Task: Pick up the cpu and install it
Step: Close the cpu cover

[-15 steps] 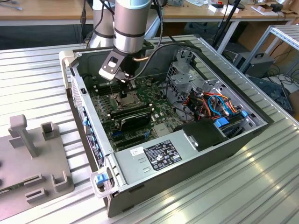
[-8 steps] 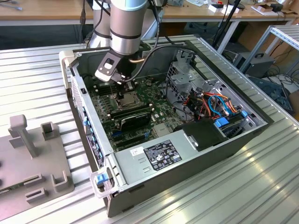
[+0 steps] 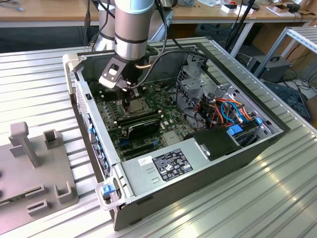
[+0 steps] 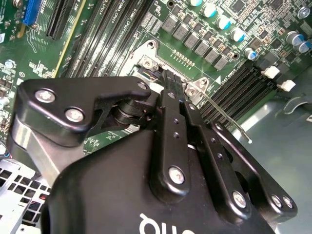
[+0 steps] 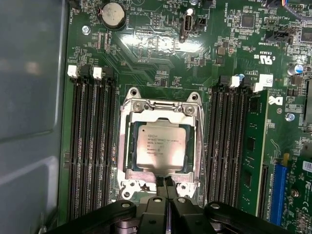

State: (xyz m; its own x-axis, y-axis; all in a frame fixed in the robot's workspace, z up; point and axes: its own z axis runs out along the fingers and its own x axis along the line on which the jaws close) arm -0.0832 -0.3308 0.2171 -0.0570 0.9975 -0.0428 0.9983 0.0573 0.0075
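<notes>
The cpu (image 5: 161,146), a small square chip with a dull silver top, lies flat in the metal-framed socket (image 5: 161,106) on the green motherboard (image 5: 161,58). In the exterior view the cpu (image 3: 134,103) sits just under the arm's tool. My gripper (image 5: 166,180) hovers over the socket edge beside the chip, shut, its two black fingertips (image 5: 160,182) pressed together with nothing between them. In the second wrist view the gripper (image 4: 168,79) points down at the socket frame (image 4: 148,62), and its body hides the chip.
Black memory slots (image 5: 92,146) flank the socket on both sides. A black oblong part (image 3: 143,126) lies just in front of the socket. The case also holds a grey power supply (image 3: 168,163), a drive cage (image 3: 198,84) and coloured cables (image 3: 230,111). A grey fixture (image 3: 29,168) stands outside on the exterior view's left.
</notes>
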